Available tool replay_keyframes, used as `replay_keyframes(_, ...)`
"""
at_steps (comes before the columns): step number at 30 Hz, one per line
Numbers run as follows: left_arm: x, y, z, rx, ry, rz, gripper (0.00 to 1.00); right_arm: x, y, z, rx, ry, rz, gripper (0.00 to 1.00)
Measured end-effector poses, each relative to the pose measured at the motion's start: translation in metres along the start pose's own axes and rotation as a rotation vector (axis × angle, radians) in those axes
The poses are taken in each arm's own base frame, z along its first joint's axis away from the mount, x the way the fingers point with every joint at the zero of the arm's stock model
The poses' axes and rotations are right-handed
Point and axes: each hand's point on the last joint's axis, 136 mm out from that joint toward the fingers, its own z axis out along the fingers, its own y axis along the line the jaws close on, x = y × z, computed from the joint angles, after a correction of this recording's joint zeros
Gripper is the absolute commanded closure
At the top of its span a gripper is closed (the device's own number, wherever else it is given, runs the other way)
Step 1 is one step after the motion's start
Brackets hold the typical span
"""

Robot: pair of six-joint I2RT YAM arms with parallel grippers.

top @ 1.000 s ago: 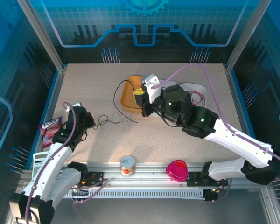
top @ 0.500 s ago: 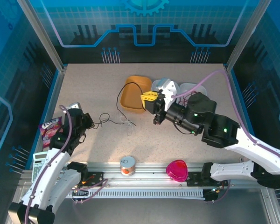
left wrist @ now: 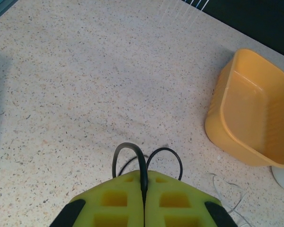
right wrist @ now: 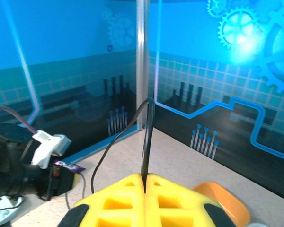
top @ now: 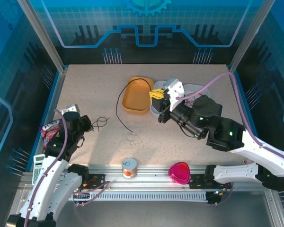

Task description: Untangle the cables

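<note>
Black cable (right wrist: 146,137) pinched in the closed right gripper (right wrist: 145,178) arcs over the orange bin (top: 132,107); the left gripper (left wrist: 143,178), also closed, clamps black loops (left wrist: 128,144). Pulling may drag the bin.

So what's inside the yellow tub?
Nothing shows inside the yellow tub. The black cable loops over its back rim toward the right tool, which hides the tub's right edge from above.

Cable (top: 117,105) left of tub (top: 137,97); can (top: 129,168) before both.
</note>
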Motion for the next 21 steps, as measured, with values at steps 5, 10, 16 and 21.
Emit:
replay_keyframes(5, 0.002, 0.000, 0.004, -0.007, 0.015, 0.002, 1.00, 0.008, -0.003, 0.009, 0.041, 0.022, -0.014, 1.00)
replay_keyframes(10, 0.008, -0.001, 0.010, 0.008, 0.027, -0.004, 1.00, 0.008, -0.014, 0.014, 0.084, -0.040, 0.063, 1.00)
replay_keyframes(16, 0.011, -0.004, 0.015, 0.022, 0.039, -0.004, 1.00, 0.044, -0.013, 0.057, 0.095, 0.010, 0.191, 1.00)
replay_keyframes(21, 0.011, -0.007, 0.015, 0.038, 0.042, -0.005, 1.00, 0.088, 0.011, 0.097, 0.052, 0.105, 0.220, 1.00)
